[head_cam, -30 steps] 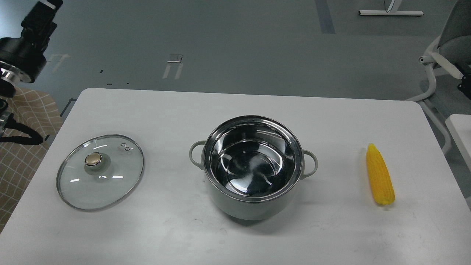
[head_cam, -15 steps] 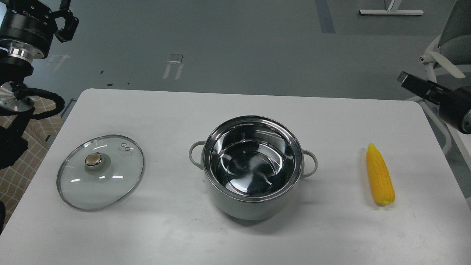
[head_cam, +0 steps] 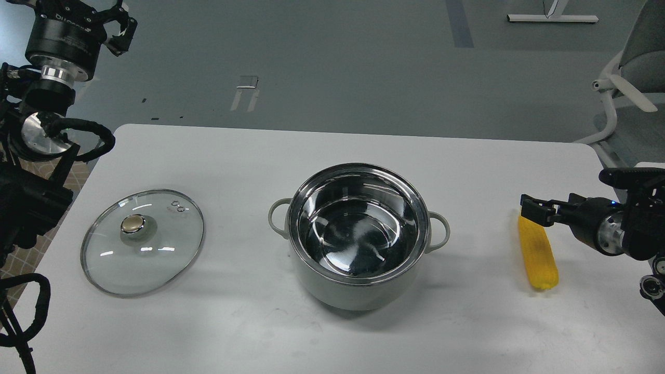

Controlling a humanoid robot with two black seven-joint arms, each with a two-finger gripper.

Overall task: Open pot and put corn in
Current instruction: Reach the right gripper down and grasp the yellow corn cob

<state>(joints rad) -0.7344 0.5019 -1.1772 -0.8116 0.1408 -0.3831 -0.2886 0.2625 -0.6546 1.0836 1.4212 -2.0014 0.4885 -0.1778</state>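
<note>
The pale grey-green pot stands open at the table's middle, and its shiny steel inside is empty. The yellow corn lies on the table to its right, pointing away from me. My right gripper reaches in from the right edge and hovers over the corn's far tip. It is dark and side-on, so its fingers cannot be told apart. My left gripper is raised at the top left, far from the pot. Its fingers are spread and hold nothing.
The round glass lid with a gold knob lies flat on the table left of the pot. The white table ends close to the right of the corn. A chair stands beyond the right corner.
My right arm has swung in from the right and dropped to just over the corn's far end. My left arm has risen and shifted right at the top left. Pot, lid and corn have not moved.
</note>
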